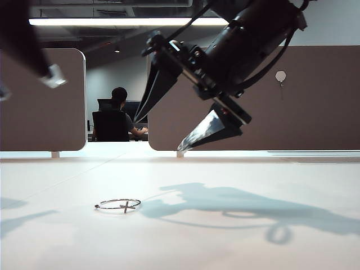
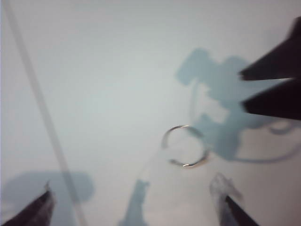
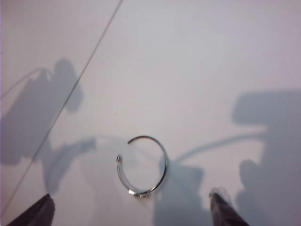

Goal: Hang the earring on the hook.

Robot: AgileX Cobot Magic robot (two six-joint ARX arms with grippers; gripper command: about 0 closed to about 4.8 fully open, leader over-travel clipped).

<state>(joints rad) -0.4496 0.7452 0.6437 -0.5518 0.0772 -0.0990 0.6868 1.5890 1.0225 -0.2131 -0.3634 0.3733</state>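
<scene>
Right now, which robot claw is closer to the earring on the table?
The right gripper, open and hanging just above the earring. The left gripper, also open, sits higher at the exterior view's left edge.

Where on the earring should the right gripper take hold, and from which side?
Probably the plain arc of the earring, away from cross and gap, coming down at a slant from the exterior view's right. It lies flat on the table, apart from everything. The right gripper hangs open above it; the left gripper is open too.
</scene>
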